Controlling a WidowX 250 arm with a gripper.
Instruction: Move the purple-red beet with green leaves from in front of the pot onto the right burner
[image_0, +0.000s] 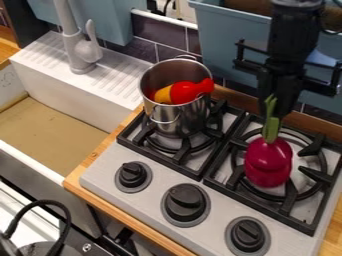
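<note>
Toy beet, dark red, green stalk uppermost: over the right burner grate, nearer the right edge of the stove than the left; whether resting or suspended, cannot tell.

Gripper, black, pointing down: at the stalk, above the beet. Opening and hold: cannot tell. Advised grip: low on the stalk, centred, confirmed before load is taken. Advised lift: straight up, slow, as a round body may swing or catch on the bars.

Metal pot: on the left grate, towards the stove's rear left corner; contains a red-and-yellow toy, one end at the rim. Sideways travel best kept above both.

Three knobs, black: along the front edge.

Sink: beyond the left edge.
</note>
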